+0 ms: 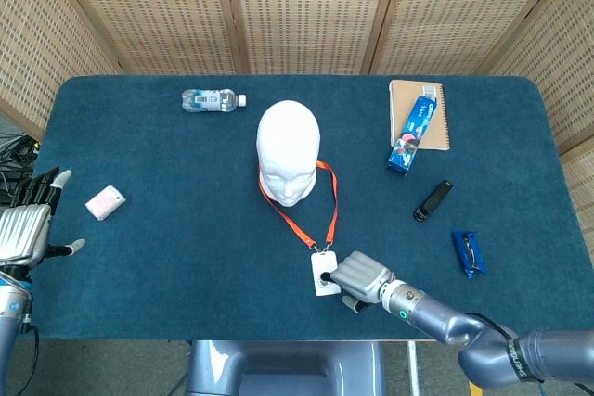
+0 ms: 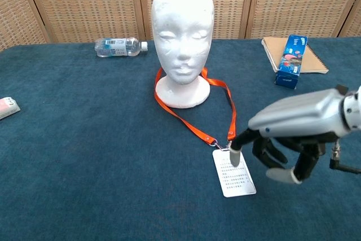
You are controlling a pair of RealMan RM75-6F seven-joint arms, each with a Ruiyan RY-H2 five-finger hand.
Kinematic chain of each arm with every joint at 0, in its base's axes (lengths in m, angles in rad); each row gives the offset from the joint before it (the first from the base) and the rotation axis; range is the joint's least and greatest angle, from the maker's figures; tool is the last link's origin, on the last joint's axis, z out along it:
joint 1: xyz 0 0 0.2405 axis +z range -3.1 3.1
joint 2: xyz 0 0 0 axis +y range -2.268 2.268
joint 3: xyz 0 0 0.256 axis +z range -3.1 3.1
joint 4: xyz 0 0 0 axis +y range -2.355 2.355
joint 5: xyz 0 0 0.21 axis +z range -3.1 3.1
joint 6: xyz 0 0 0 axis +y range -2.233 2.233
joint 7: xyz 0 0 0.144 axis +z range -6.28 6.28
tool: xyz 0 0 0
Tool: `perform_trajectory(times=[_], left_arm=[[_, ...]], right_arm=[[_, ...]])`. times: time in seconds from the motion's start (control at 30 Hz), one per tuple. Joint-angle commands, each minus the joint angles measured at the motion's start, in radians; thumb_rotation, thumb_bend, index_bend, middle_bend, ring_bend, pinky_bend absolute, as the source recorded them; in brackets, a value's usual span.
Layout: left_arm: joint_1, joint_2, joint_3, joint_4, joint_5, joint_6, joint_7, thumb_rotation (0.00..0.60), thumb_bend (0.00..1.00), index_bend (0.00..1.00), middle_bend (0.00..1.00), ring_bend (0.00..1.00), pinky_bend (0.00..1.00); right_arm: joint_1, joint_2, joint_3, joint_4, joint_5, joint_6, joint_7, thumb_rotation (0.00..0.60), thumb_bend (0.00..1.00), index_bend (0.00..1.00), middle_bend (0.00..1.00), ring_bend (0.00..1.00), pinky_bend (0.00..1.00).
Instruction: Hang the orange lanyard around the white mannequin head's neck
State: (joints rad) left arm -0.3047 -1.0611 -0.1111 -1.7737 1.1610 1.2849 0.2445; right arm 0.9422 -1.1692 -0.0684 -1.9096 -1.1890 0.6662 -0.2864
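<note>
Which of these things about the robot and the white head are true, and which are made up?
1. The orange lanyard loops around the white mannequin head at its neck. True.
2. The right hand has a fingertip above the white badge card. True.
3. The water bottle is standing upright. False: it lies on its side.
4. The left hand holds the pink item. False: it is apart from it, holding nothing, fingers spread.
5. The blue box lies partly on the brown notebook. True.
</note>
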Motion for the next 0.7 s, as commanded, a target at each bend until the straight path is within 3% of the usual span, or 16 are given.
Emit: perform_trajectory(times=[0.03, 0.17, 0.27, 0.33, 0.4, 0.47, 0.7], left_arm=[[0.004, 0.001, 0.002, -0.002, 0.011, 0.005, -0.003, 0.600, 0.00, 0.00, 0.00, 0.00, 0.00], [0.012, 0.002, 0.009, -0.006, 0.034, 0.019, -0.007, 0.600, 0.00, 0.00, 0.00, 0.00, 0.00], [0.021, 0.003, 0.015, -0.010, 0.053, 0.032, -0.007, 0.600, 0.00, 0.00, 0.00, 0.00, 0.00], [0.031, 0.005, 0.022, -0.014, 0.069, 0.046, -0.008, 0.600, 0.00, 0.00, 0.00, 0.00, 0.00], [0.041, 0.007, 0.027, -0.019, 0.080, 0.059, -0.013, 0.600, 0.00, 0.00, 0.00, 0.00, 0.00], [0.056, 0.013, 0.034, -0.029, 0.095, 0.078, -0.021, 0.600, 0.00, 0.00, 0.00, 0.00, 0.00], [0.111, 0.026, 0.070, -0.031, 0.157, 0.137, -0.055, 0.600, 0.00, 0.00, 0.00, 0.00, 0.00]], right_arm=[[-0.086, 0.107, 0.027, -0.022, -0.131, 0.124, 0.111, 0.600, 0.69, 0.28, 0.70, 0.58, 0.69], [-0.171, 0.161, 0.021, 0.022, -0.231, 0.260, 0.187, 0.600, 0.69, 0.26, 0.69, 0.57, 0.69], [-0.239, 0.171, 0.014, 0.077, -0.287, 0.371, 0.236, 0.600, 0.66, 0.22, 0.60, 0.50, 0.65], [-0.299, 0.164, 0.009, 0.133, -0.319, 0.466, 0.272, 0.600, 0.51, 0.15, 0.45, 0.36, 0.47], [-0.346, 0.156, 0.006, 0.180, -0.332, 0.533, 0.290, 0.600, 0.18, 0.05, 0.17, 0.10, 0.15], [-0.399, 0.146, 0.006, 0.226, -0.316, 0.597, 0.275, 0.600, 0.02, 0.00, 0.03, 0.00, 0.02], [-0.571, 0.078, 0.002, 0.320, -0.283, 0.798, 0.235, 0.600, 0.00, 0.00, 0.00, 0.00, 0.00]])
